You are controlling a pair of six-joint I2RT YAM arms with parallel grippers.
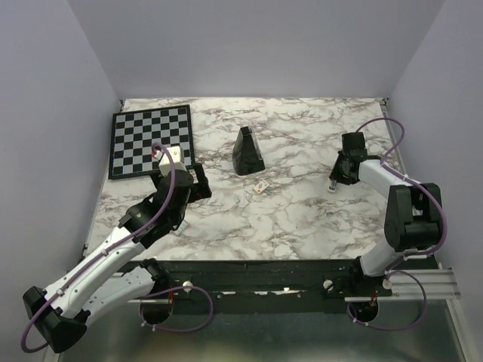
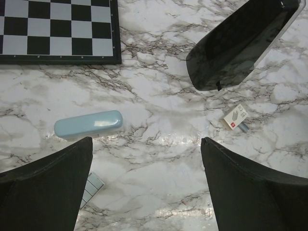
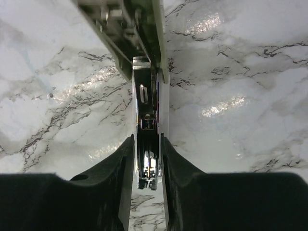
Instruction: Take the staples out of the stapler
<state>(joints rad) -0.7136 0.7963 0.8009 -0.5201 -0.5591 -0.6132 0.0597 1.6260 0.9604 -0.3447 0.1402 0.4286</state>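
My right gripper [image 1: 336, 175] [image 3: 147, 139] is opening around the stapler [image 3: 144, 98], a slim bar with a chrome staple channel and pale cover. The stapler rests on the marble at the right [image 1: 333, 185], its cover swung open. My left gripper [image 1: 181, 188] [image 2: 147, 140] is open and empty, high over the table. A small ridged grey strip, the staples [image 2: 93, 186], lies flat beside its left finger, partly hidden by it. A light blue rounded bar [image 2: 89, 124] lies on the marble just beyond that finger.
A black wedge [image 1: 247, 151] [image 2: 238, 43] stands mid-table. A small white box with a red mark [image 1: 262, 186] [image 2: 236, 116] lies near it. A chessboard [image 1: 151, 139] [image 2: 57, 29] lies at the back left. Walls close in the left, right and back.
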